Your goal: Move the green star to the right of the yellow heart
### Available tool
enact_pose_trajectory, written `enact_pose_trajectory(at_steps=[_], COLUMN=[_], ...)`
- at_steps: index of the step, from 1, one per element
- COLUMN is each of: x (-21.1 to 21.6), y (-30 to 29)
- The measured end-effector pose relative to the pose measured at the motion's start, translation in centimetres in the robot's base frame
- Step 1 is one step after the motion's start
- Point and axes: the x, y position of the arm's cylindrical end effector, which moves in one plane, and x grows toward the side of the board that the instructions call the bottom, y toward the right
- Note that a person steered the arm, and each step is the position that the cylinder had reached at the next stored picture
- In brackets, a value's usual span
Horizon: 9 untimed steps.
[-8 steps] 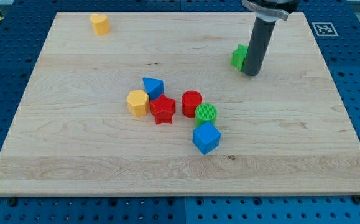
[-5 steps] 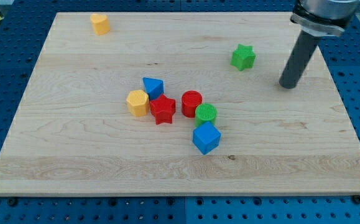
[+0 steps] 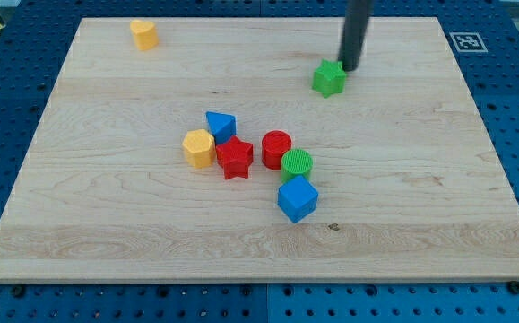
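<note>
The green star [image 3: 329, 78] lies on the wooden board at the upper right of centre. My tip [image 3: 350, 68] stands right against the star's upper right side, touching or nearly touching it. The yellow heart [image 3: 143, 34] lies far off near the board's top left corner. The rod rises out of the view's top.
A cluster sits mid-board: a yellow hexagon [image 3: 199, 147], a blue triangle [image 3: 220, 125], a red star [image 3: 235, 158], a red cylinder [image 3: 276, 149], a green cylinder [image 3: 297, 164] and a blue cube [image 3: 297, 198]. A marker tag [image 3: 466, 41] is at the board's top right corner.
My tip swung from the star's right side out to the right, then back to the star's upper right. The green star has shifted a little to the left.
</note>
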Motion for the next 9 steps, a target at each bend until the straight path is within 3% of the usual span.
enact_pose_trajectory(at_steps=[1, 2, 4, 6, 7, 9], x=[3.2, 4.0, 0.2, 1.3, -0.3, -4.7], y=[0.7, -2.2, -13.1, -7.2, -7.8, -16.9])
